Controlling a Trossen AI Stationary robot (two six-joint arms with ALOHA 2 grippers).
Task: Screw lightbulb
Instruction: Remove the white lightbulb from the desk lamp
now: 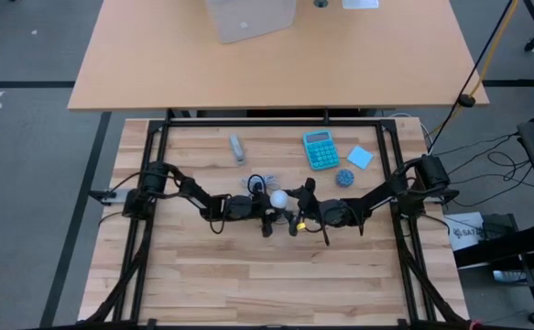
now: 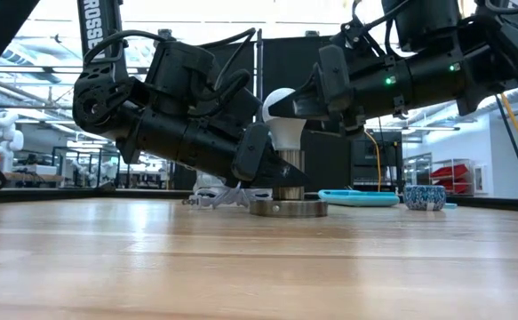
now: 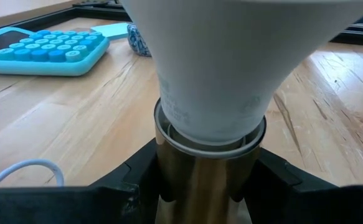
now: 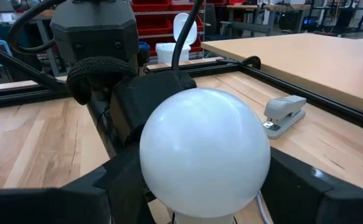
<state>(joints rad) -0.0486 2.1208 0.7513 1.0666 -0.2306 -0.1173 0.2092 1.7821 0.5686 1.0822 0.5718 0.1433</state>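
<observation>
The lightbulb [image 2: 281,114] already stands upright in its brass socket [image 2: 286,175] at worktop centre, left gripper [image 2: 272,169] fingers pinching the socket at 9 o'clock, right gripper [image 2: 305,105] fingers spread around the head; tightening likely remains.

One lightbulb [image 1: 278,197], one socket [image 2: 287,206], one calculator [image 1: 321,149], one stapler [image 1: 237,147], two hands: left hand [image 1: 265,213], right hand [image 1: 298,218].

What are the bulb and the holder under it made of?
The bulb looks like frosted white plastic or glass: smooth, with a soft sheen. The holder looks like brushed metal, brassy and reflective. The table is pale wood with visible grain.
</observation>
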